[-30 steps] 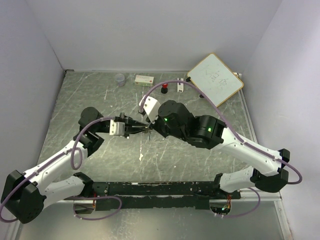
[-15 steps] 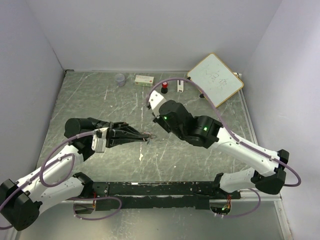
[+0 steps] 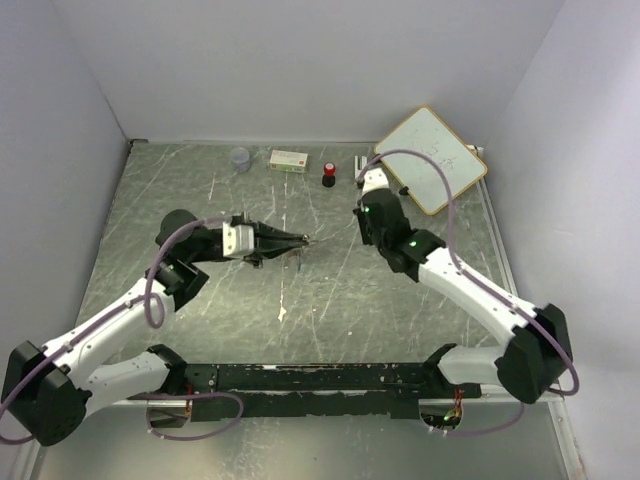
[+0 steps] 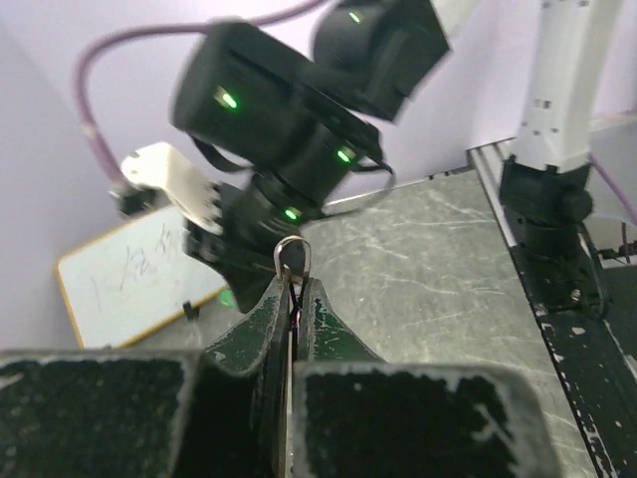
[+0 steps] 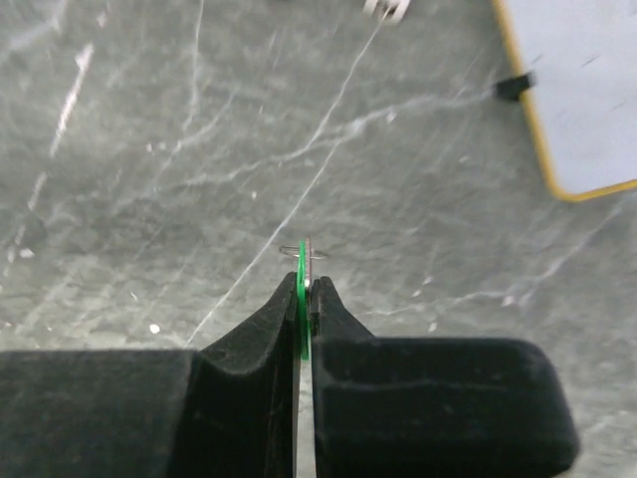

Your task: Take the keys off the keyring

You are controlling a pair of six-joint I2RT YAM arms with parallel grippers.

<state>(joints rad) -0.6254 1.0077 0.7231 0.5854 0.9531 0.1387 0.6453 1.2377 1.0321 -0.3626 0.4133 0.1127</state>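
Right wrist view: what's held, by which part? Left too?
Right gripper pinches the green key by its plastic head. Left gripper clamps the keyring, loop poking past its tips.

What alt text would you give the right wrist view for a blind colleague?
The right gripper is shut on the green key, seen edge-on between its black fingers, with a thin wire ring poking out past the tips. Beneath is the grey marbled table, a whiteboard corner at upper right.
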